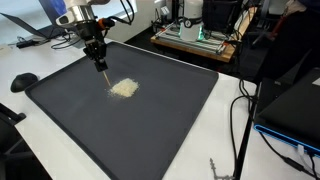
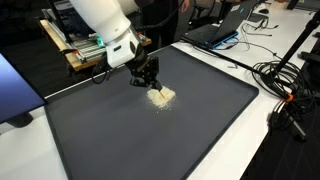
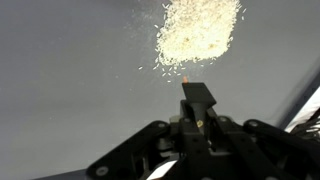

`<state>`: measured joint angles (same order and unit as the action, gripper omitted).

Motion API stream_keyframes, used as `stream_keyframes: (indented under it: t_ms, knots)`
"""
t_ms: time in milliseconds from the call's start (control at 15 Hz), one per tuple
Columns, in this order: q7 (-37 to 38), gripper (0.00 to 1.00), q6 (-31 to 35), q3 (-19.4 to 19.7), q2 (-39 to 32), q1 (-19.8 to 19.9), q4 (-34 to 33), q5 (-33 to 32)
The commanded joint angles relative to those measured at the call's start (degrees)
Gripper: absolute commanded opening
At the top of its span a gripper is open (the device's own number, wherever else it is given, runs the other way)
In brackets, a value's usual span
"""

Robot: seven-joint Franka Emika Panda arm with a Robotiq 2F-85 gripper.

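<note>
A small pile of pale grains (image 1: pixel 124 88) lies on a large dark mat (image 1: pixel 150 130); both show in both exterior views, pile (image 2: pixel 162 96), mat (image 2: pixel 150 140). My gripper (image 1: pixel 98 58) hangs just behind the pile, also in the other exterior view (image 2: pixel 147 78). It is shut on a thin pale tool with an orange tip (image 3: pixel 187 76). In the wrist view the gripper (image 3: pixel 197 100) points the tip at the near edge of the pile (image 3: pixel 198 32), with loose grains scattered round it. Whether the tip touches the mat cannot be told.
The mat lies on a white table. A black rounded object (image 1: pixel 23 81) sits off its corner. Cables (image 1: pixel 240 110) and a laptop (image 1: pixel 295 110) lie beside it; more cables (image 2: pixel 290 85) and a laptop (image 2: pixel 225 25) appear in an exterior view. An equipment rack (image 1: pixel 195 38) stands behind.
</note>
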<state>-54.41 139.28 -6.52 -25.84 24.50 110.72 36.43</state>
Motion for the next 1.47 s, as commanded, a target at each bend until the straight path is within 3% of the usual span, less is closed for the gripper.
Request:
stream_keyframes:
  t_ms: [0, 200, 733, 1000, 1400]
  knots:
    - [-8.72, 0.03, -1.08, 0.33, 3.29, 2.82, 3.98, 10.65]
    - [-11.87, 0.03, -6.48, 3.61, 3.71, 2.28, 2.56, 13.08]
    - [-8.38, 0.03, -26.0, 10.09, -2.26, -0.94, -10.07, 6.76]
    - [-7.17, 0.03, -34.37, 10.38, -8.35, -1.82, -19.39, 1.88]
    - [-6.41, 0.03, -45.81, 7.64, -18.71, -2.75, -34.94, -4.89]
